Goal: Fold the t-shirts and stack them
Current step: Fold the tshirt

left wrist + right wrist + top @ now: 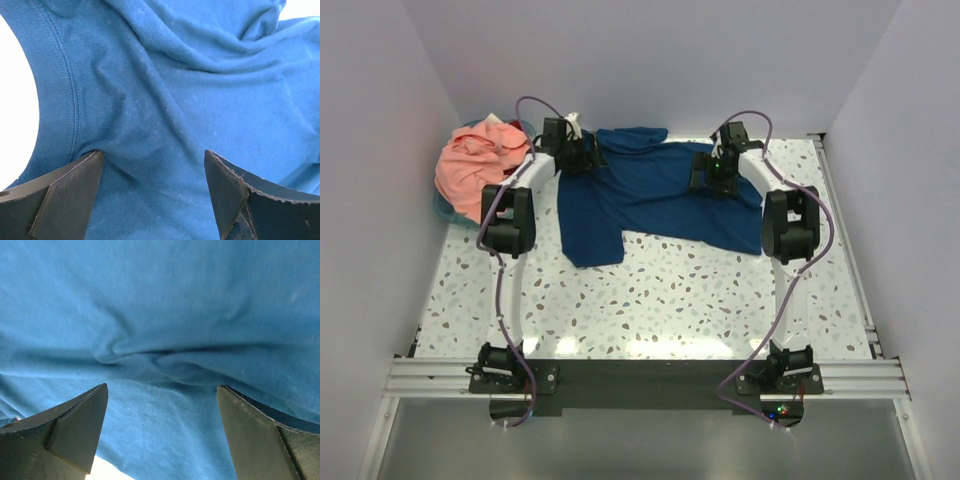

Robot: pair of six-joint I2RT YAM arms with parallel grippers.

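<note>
Spanning most of the top view, the speckled white bench (670, 300) carries everything from the middle of the frame upward. The navy blue t-shirt (640, 200) lies spread out and rumpled across the upper middle of the bench. One flap of it reaches down toward the frame's centre-left, and a bunched part lies at the top edge. At the upper left, the salmon-pink t-shirt (475, 165) sits crumpled in a heap in the teal basket (444, 208), of which only a strip of rim shows beneath the cloth. The heap lies just beside the navy shirt's left edge.

Both arms reach up from the bottom of the frame and bend inward over the navy shirt. The left end effector (578, 150) hangs over the shirt's upper left part. In its wrist view (154, 160) the jaws stand wide apart with nothing between them. Stitched hem and soft folds of the navy blue t-shirt (165, 90) fill the picture behind. The right end effector (715, 175) hangs over the shirt's upper right part. Its wrist view (162, 390) also shows spread, empty jaws, above a crease in the navy blue t-shirt (160, 305). Whether any fingertip touches the cloth cannot be told.
</note>
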